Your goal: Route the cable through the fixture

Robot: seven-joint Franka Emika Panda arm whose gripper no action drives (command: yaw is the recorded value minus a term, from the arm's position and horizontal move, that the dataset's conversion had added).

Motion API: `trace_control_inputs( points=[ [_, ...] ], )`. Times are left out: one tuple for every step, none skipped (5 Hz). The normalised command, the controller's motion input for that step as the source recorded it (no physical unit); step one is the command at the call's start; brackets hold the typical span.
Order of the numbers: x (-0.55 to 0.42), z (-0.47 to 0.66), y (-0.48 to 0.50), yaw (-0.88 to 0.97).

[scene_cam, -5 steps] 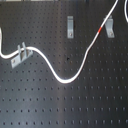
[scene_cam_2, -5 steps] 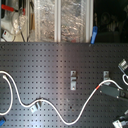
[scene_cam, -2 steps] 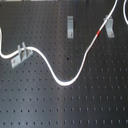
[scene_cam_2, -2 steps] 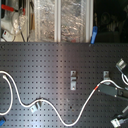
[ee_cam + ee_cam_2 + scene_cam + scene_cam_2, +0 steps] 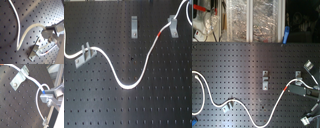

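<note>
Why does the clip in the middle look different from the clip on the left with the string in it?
The middle clip stands straight and upright; the left clip sits diagonally. The white cable runs through the left clip, while the middle clip is empty, with no cable touching it. Both are small grey metal pieces on the black pegboard.

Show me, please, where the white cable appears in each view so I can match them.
First exterior view: the cable snakes from the first exterior view's left edge, dips mid-board, then climbs to the top right.
Second exterior view: the cable makes the same curve across the lower board.
First wrist view: a loop leading into the gripper.
Second wrist view: an arc by the gripper.
Shared landmark: the black perforated board.
</note>
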Motion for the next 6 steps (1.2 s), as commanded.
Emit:
trace_control_inputs(
  points=[
    [-0.099,0.18,-0.052,-0.60],
    [-0.051,0.01,-0.014,0.00],
    [-0.471,0.29,-0.447,0.00],
    [-0.501,0.30,-0.444,0.00],
    [-0.020,0.00,-0.001,0.00],
    [-0.228,0.13,-0.009,0.00]
  ],
)
